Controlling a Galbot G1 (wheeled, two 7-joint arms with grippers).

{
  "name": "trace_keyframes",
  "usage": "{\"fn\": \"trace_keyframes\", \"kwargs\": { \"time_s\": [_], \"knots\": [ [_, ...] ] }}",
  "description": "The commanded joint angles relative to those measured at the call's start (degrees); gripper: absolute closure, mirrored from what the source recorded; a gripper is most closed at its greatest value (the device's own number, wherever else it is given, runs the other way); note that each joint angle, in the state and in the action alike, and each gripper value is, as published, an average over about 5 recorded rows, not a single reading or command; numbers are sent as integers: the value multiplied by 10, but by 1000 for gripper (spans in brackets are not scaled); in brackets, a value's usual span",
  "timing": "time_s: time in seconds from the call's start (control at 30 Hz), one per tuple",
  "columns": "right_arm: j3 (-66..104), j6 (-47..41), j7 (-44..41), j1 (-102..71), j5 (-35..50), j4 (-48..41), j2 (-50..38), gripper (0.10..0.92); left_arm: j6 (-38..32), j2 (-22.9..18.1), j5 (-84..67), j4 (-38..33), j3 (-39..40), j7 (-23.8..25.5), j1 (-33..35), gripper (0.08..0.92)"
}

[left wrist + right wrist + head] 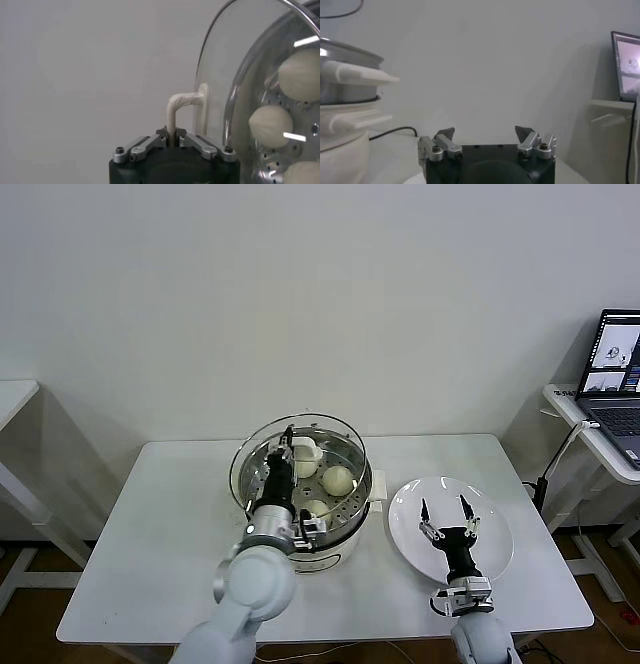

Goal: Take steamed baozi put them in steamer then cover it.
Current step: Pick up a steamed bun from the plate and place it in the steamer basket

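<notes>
I am holding the round clear glass cover with a thin metal rim over the round shiny stainless-steel steamer, which is sitting on its white pot base near the middle of the white rectangular table. My left gripper is reaching up from the table's near edge, forearm rising steeply over the steamer's near rim, its fingers pinched tight on the cover's cream-white oblong handle. The cover is tilting, its far edge lifted and its near-left edge low against the steamer's rim, so the basket is standing partly uncovered. In the left wrist view the handle's bent stem is running straight down between my closed fingertips, with the glass dome beside it.

Inside the steamer, the small round cream-white steamed baozi are lying on the perforated floor; I am counting three clearly, and a fourth may be hiding behind my gripper and the handle.

My right gripper is held level well above the flat white round plate, toward the table's near right corner, well apart from the steamer. Its arm is coming up from the near edge, wrist pointing away from me, fingers spread wide and gripping nothing.
</notes>
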Motion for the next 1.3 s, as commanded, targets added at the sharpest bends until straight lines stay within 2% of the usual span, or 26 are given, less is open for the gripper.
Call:
{"fn": "trace_keyframes", "kwargs": {
  "time_s": [0.03, 1.3],
  "knots": [
    [2, -4, -2, 1, -6, -5, 1, 203, 4, -36, 68, 40, 27, 20, -12, 804],
    [3, -4, -4, 7, -11, -17, -2, 203, -12, -53, 93, 92, 14, 0, -9, 804]
  ]
}}
